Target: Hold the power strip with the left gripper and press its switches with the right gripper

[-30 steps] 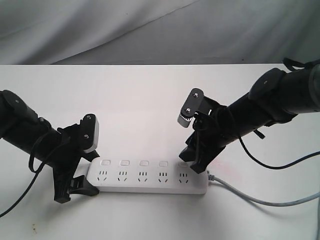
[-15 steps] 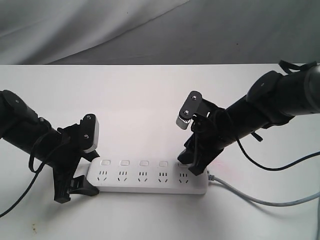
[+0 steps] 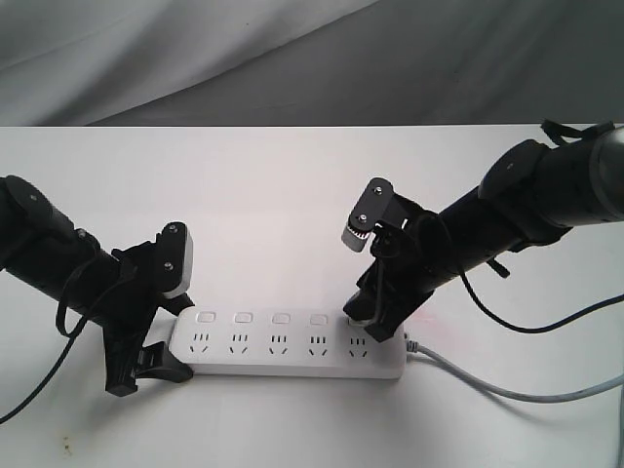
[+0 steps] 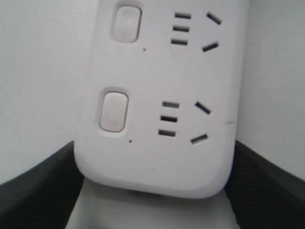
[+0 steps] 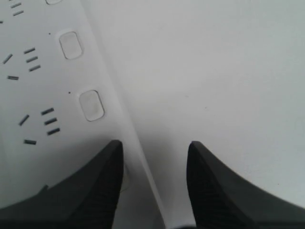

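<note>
The white power strip (image 3: 292, 357) lies flat along the table's front, its row of switches (image 3: 281, 318) on the far side of the sockets. My left gripper (image 3: 172, 336) is shut on the strip's left end. In the left wrist view the strip (image 4: 157, 95) fills the span between both black fingers (image 4: 33, 191), and two switches (image 4: 114, 110) show. My right gripper (image 3: 374, 326) stands open at the strip's right end. One of its fingers (image 5: 95, 186) lies over the strip (image 5: 43, 95) and half covers a switch there; the other is over bare table. Two switches (image 5: 90, 105) lie ahead of that gripper (image 5: 155, 145).
A grey cord (image 3: 487, 385) runs from the strip's right end off to the right edge. The white table (image 3: 292, 195) stretches behind the strip to a grey draped backdrop (image 3: 292, 58). A thin black cable (image 3: 39, 385) hangs from the left arm.
My right gripper has shifted slightly left and down onto the strip's right end. The left gripper and the strip have not moved.
</note>
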Robot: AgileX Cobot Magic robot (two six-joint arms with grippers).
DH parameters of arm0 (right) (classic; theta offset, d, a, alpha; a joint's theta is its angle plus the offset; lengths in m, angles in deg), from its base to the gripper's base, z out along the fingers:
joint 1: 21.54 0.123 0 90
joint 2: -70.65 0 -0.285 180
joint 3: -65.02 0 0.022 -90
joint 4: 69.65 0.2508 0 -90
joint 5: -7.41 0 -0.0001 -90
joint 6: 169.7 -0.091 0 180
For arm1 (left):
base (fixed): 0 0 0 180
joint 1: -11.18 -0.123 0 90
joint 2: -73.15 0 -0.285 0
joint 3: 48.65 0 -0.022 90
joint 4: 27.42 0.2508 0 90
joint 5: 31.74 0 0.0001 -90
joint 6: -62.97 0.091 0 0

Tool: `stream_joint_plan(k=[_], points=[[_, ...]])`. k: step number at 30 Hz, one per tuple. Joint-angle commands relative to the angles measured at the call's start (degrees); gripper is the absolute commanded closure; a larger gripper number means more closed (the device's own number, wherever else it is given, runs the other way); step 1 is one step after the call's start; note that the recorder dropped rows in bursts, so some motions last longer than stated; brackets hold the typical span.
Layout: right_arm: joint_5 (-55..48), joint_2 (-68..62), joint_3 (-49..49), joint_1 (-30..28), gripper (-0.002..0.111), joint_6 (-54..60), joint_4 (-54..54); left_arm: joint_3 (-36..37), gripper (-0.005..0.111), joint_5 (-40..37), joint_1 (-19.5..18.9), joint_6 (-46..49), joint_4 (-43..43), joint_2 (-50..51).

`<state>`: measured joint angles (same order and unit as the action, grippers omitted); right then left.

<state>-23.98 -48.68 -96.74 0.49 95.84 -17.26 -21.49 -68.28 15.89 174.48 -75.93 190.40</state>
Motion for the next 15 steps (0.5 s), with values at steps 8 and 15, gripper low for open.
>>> stream_joint_plan(k=[8,15], points=[[2.36,-0.81,3.19,0.18,0.068,4.72,-3.46,-0.25,0.047,0.51,-0.12,-0.09,-0.5,0.01],[2.7,-0.81,3.19,0.18,0.068,4.96,-2.23,-0.25,0.047,0.51,-0.12,-0.09,-0.5,0.01]])
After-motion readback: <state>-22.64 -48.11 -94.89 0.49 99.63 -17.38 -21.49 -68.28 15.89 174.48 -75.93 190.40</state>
